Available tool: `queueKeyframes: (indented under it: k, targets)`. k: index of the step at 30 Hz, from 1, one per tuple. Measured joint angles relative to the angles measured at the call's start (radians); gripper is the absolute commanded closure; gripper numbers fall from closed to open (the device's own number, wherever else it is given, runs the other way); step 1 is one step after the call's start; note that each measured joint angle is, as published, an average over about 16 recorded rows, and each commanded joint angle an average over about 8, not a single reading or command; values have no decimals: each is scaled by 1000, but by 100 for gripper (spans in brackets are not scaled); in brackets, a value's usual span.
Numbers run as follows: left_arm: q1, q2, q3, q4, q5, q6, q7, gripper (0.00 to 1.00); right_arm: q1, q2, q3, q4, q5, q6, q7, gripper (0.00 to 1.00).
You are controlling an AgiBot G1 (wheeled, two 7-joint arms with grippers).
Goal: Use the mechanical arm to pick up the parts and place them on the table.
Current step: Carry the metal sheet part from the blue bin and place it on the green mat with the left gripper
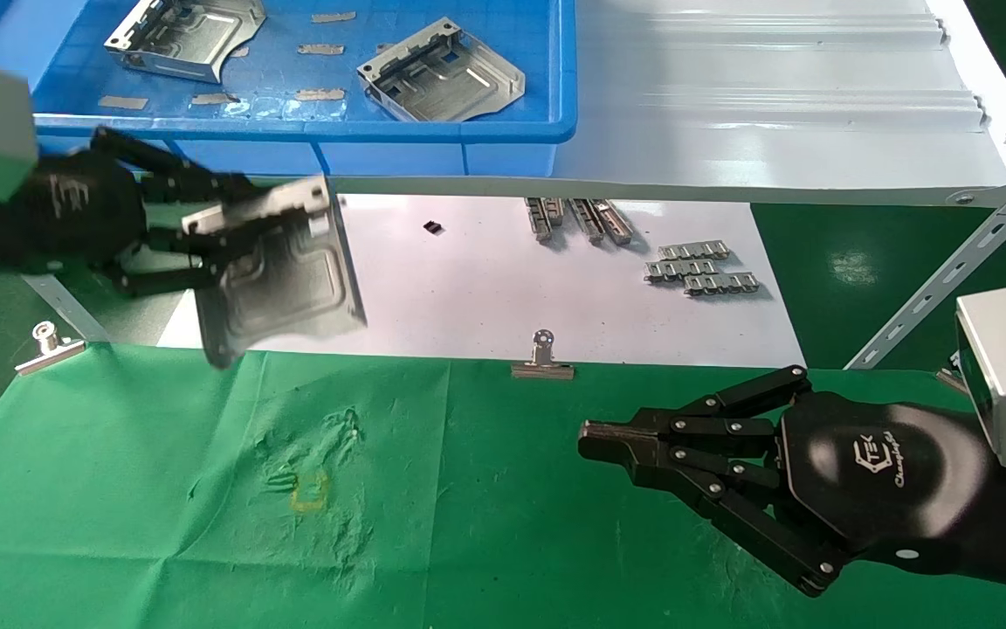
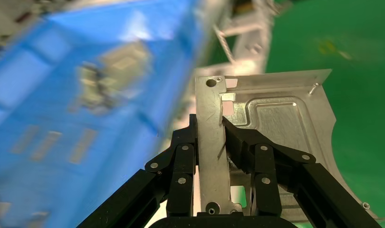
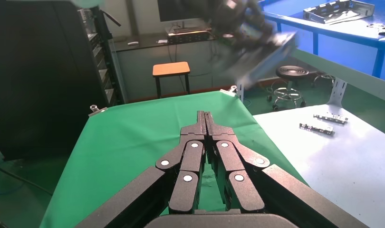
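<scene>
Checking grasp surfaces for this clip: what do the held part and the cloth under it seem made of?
The part in the left gripper looks like stamped sheet metal, dull silver, with embossed grooves. The table cover appears to be thin matte green fabric, judging by its wrinkles.

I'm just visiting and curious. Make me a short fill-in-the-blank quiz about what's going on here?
1. The left gripper is shut on a silver metal ____.
2. Two more parts lie in the ____ bin.
3. The right gripper, holding nothing, is over the ____ cloth.

Missing words: part; blue; green

Three parts (image 1: pixel 280 271), several clips (image 1: pixel 543 358).
</scene>
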Motion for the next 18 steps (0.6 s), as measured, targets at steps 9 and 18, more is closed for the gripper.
queueKeyframes:
  k: [9,18]
  targets:
    - [184,-80,168,-207,-94,-9,53,100,0,0,0,0,0,0,0,100]
    - [234,-56,287,-156,-104,-25,155,100,0,0,0,0,0,0,0,100]
